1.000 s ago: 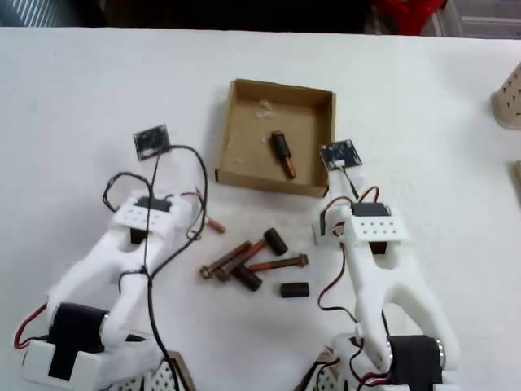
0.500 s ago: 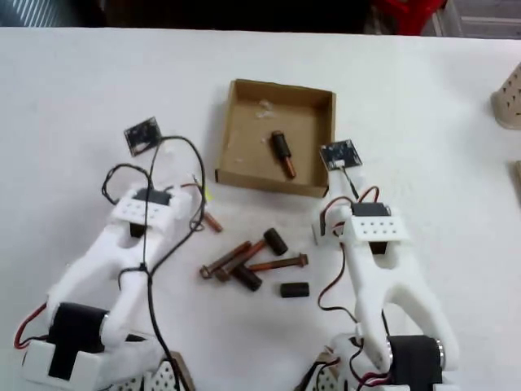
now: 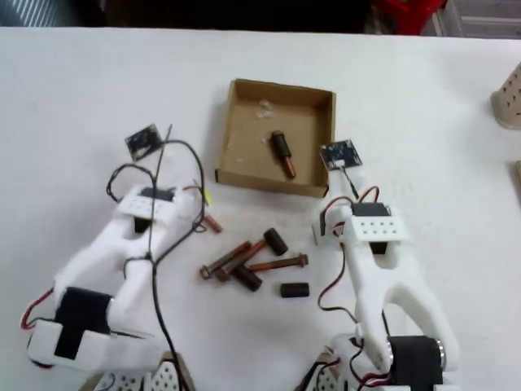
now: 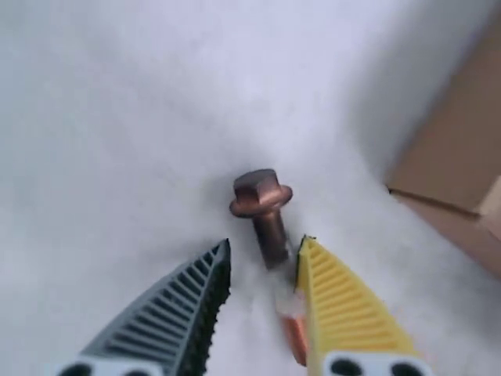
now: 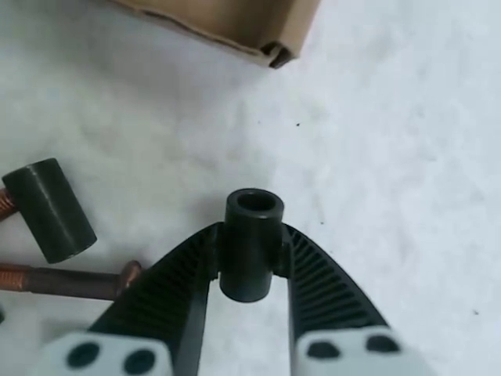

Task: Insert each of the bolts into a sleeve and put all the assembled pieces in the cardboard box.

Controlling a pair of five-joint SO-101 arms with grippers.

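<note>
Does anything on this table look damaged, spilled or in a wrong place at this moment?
Nothing stands out. The brown cardboard box sits flat and whole, with one copper bolt in a black sleeve inside it. The right tool grips a black cylindrical sleeve squarely.

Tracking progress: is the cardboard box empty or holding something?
Holding something: one bolt-in-sleeve piece lies inside the cardboard box.
</note>
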